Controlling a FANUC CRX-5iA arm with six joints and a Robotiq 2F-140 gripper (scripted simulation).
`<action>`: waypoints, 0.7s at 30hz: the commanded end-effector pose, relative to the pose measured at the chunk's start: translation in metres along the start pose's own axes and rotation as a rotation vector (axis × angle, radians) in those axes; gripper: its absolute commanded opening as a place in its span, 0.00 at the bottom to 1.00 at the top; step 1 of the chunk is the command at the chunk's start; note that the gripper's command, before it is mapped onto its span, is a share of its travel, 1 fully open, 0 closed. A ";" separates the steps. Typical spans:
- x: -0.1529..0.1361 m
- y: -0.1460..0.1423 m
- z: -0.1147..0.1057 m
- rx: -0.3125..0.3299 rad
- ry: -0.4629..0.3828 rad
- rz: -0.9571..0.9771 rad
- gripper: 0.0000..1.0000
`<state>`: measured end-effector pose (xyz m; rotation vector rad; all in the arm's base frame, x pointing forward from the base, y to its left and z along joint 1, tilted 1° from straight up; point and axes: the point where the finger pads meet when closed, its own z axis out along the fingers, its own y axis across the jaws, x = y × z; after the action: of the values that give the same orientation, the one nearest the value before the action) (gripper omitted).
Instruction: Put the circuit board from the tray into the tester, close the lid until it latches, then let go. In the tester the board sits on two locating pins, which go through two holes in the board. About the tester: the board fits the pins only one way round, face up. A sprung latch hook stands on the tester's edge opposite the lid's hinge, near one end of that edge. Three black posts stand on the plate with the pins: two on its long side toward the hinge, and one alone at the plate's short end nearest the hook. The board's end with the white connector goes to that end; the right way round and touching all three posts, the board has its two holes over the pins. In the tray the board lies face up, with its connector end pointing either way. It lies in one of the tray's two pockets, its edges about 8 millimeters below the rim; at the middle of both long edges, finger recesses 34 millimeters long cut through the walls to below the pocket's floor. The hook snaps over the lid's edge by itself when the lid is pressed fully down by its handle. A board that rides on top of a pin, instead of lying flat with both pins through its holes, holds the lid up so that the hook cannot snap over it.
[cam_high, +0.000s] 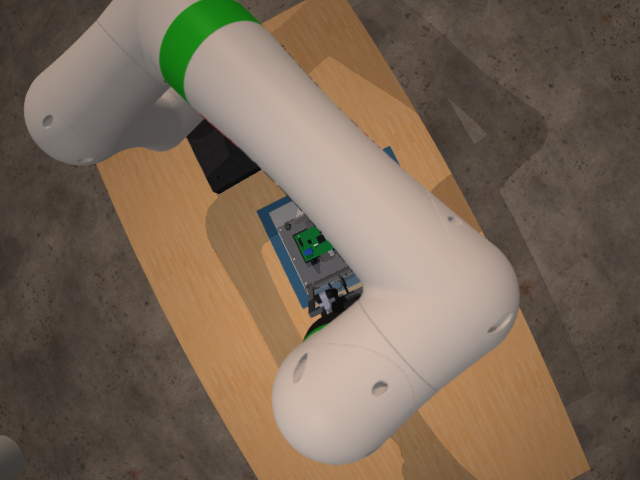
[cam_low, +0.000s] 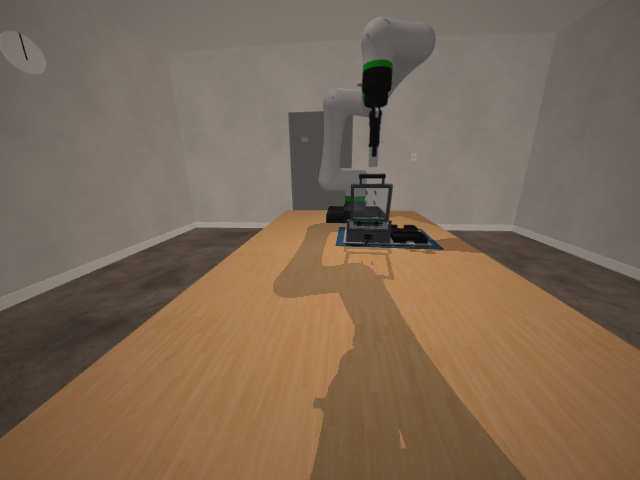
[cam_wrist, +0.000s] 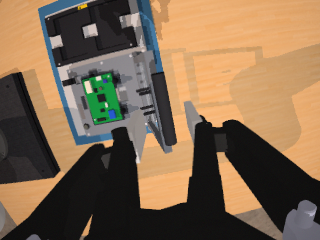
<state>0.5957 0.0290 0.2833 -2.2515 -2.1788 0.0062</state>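
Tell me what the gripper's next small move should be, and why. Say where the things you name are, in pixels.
Probably ease the gripper (cam_high: 337, 285) (cam_low: 374, 153) (cam_wrist: 164, 117) down over the lid handle (cam_low: 372, 176) (cam_wrist: 164, 107). Its open fingers are above the bar, one to each side in the wrist view. The circuit board (cam_high: 312, 245) (cam_wrist: 104, 100) is already in the tester (cam_low: 356, 235) (cam_wrist: 75, 95), and the lid (cam_low: 390, 201) stands upright.

The place looks like a small lab or test room: a long wooden bench (cam_high: 170, 248) (cam_low: 248, 330) (cam_wrist: 280, 30), a mounted robot arm (cam_high: 320, 144) (cam_low: 334, 139), plain walls, a grey door (cam_low: 305, 155) and (rather homely) a wall clock (cam_low: 23, 52).
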 end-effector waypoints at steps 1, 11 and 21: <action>0.000 0.000 0.000 0.000 0.000 0.000 0.30; 0.000 0.000 0.000 0.000 0.000 0.000 0.30; 0.000 0.000 0.003 0.000 0.000 0.000 0.30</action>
<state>0.5957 0.0290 0.2811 -2.2515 -2.1788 0.0062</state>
